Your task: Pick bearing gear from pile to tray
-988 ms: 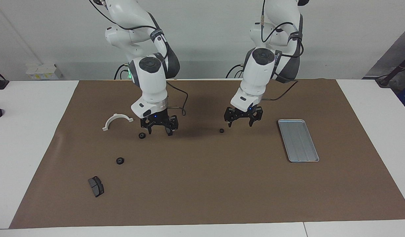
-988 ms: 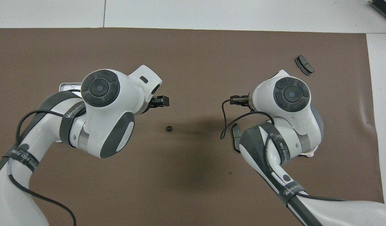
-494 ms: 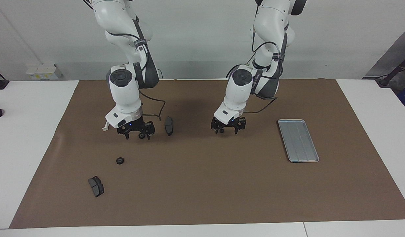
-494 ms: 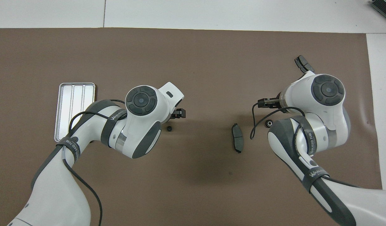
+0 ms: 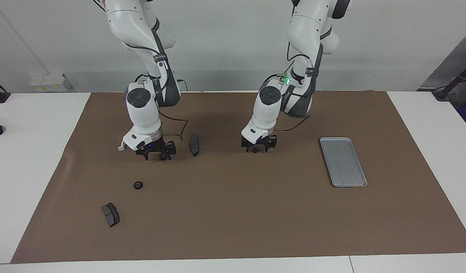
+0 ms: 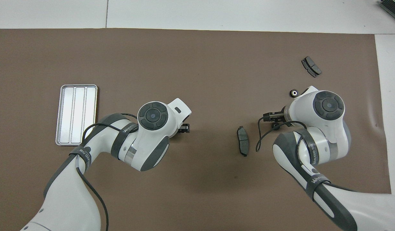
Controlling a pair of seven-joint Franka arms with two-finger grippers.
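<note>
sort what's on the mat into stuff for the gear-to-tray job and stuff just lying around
For the job:
- tray
- gear under the left pincer
- gear under the right pincer
- loose gear

Lying about:
- brake pad between the arms
- brake pad near the mat's edge
- white half-ring

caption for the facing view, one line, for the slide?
Left claw lowered around one small black gear, right claw still above another on the brown mat; tray empty.

The tray (image 5: 343, 162) lies on the mat (image 5: 233, 212) toward the left arm's end. Mid-mat, a gear (image 5: 255, 150). Toward the right arm's end — a brake pad (image 5: 194, 144), two more gears (image 5: 163, 156) (image 5: 138, 185), another pad (image 5: 110, 214) nearest the mat's corner farthest from the robots.
</note>
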